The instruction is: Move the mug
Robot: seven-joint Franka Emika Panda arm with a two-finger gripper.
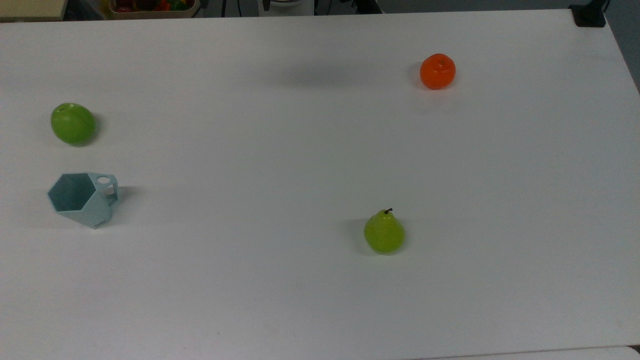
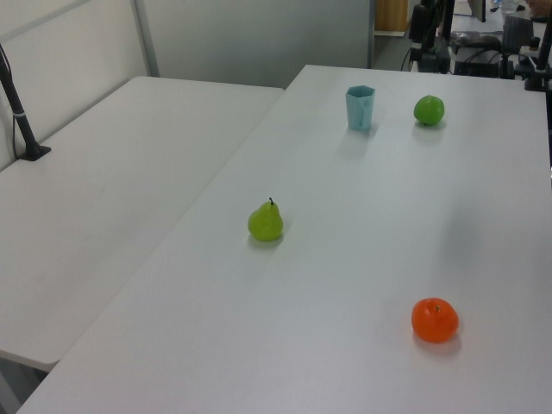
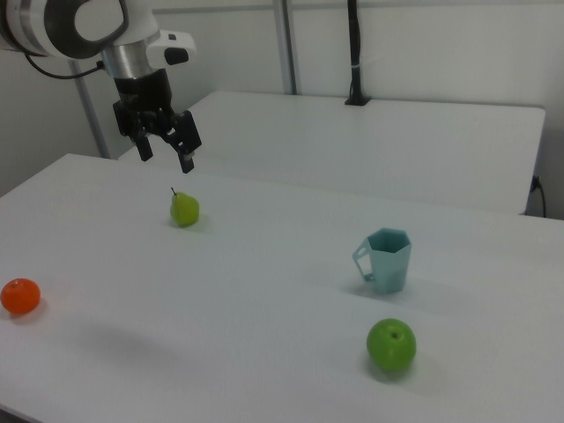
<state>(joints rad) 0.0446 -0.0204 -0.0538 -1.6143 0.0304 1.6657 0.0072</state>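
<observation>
"Where was your claw?"

"My claw (image 3: 165, 148) hung high in the air over the white table (image 3: 264, 264). Its two fingers were spread apart, and they held nothing."

"Where was the mug?"

"The pale blue mug (image 3: 386, 260) stood upright on the table, far from my claw, down and off to the right view's right. Its handle (image 3: 361, 258) stuck out on the side nearer my claw."

"What else was there?"

"A green pear (image 3: 184, 209) sat below my claw, closest of all. An orange (image 3: 19, 296) lay low, off to the right view's left. A green apple (image 3: 390, 345) sat near the mug, even farther from my claw, and not touching it."
</observation>
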